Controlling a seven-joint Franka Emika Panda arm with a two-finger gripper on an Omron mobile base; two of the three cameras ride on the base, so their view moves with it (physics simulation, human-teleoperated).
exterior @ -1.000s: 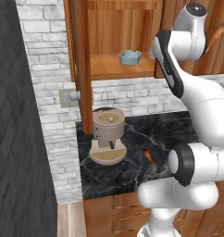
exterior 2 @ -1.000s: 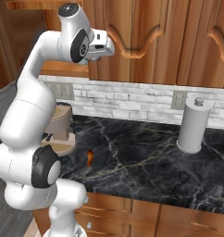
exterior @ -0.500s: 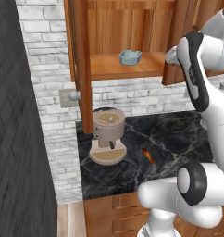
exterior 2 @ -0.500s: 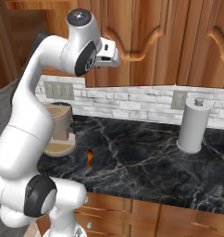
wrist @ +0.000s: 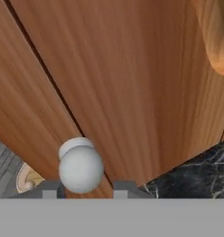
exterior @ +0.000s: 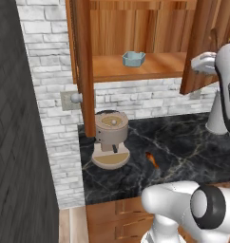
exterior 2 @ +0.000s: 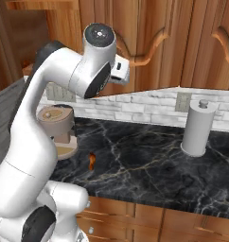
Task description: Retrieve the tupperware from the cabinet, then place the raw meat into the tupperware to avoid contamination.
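Observation:
The cabinet point(exterior: 136, 71) stands with both doors swung out. The pale blue tupperware point(exterior: 134, 58) sits on its plank shelf, left of my hand. My gripper point(wrist: 86, 189) is at the right door point(exterior: 197, 42), its jaws drawn in on that door's round silver knob point(wrist: 80, 167), which sits between the tips. From the left base the white hand point(exterior: 202, 61) shows against the door's edge; from the right base it is in front of the door panel point(exterior 2: 149, 42). The raw meat point(exterior: 152, 160) point(exterior 2: 92, 160) lies on the black marble counter, far below the gripper.
A beige coffee machine point(exterior: 110, 137) point(exterior 2: 57, 130) stands on the counter point(exterior 2: 149, 165) left of the meat. A grey paper towel roll point(exterior 2: 198, 127) stands at the right by the brick wall. The left door point(exterior: 83, 71) juts out over the coffee machine.
My arm has swung to the right and the right cabinet door has come open with it. The tupperware and the meat have not moved.

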